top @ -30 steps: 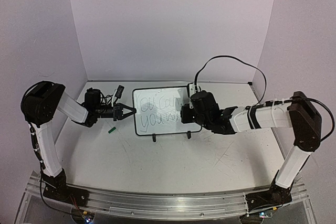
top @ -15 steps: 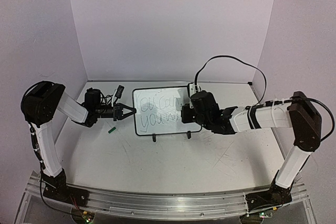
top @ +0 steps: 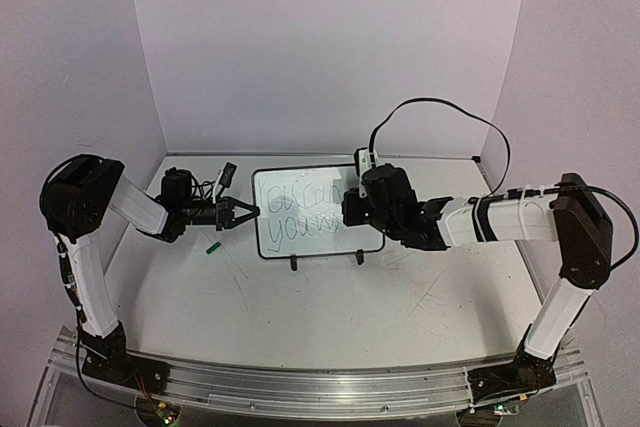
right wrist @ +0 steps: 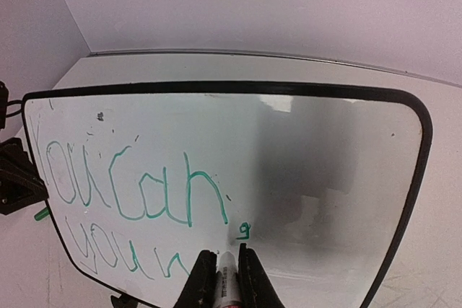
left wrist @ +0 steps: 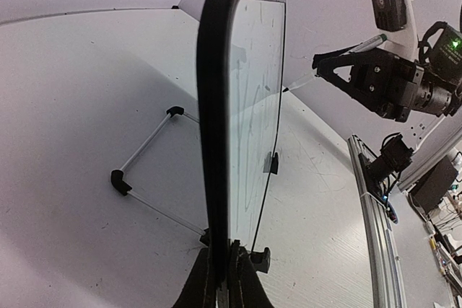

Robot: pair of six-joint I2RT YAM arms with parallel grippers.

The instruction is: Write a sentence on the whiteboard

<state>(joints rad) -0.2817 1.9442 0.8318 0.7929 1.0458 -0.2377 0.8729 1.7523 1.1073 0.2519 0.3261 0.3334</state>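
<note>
at the far middle of the bench (top: 330,317), the whiteboard (top: 310,244) stands upright on two small black feet, between my two arms. from the top view i see the layout: the left end effector (top: 250,212) meets the board's left edge, the right end effector (top: 350,209) sits against its right half, and a small green piece (top: 212,245) lies on the bench just left of the board.

the left wrist view adds the grip itself: seen edge-on, the board's black frame (left wrist: 216,128) is pinched between the left fingers (left wrist: 206,283), pressed tight on it. that view also shows the wire stand (left wrist: 144,153) behind the board and the marker (left wrist: 361,47) slanting in from the right arm, its tip at the board's face; i cannot tell if it touches.

the right wrist view alone makes the sentence (right wrist: 133,192) readable: green handwriting in two lines on the left half, the upper roughly "you can", the lower starting "you" with more strokes after. a small separate mark sits just above the marker's tip. the right fingers are pinching the marker (right wrist: 225,283). the board's right half is bare, with a grey reflection.
</note>
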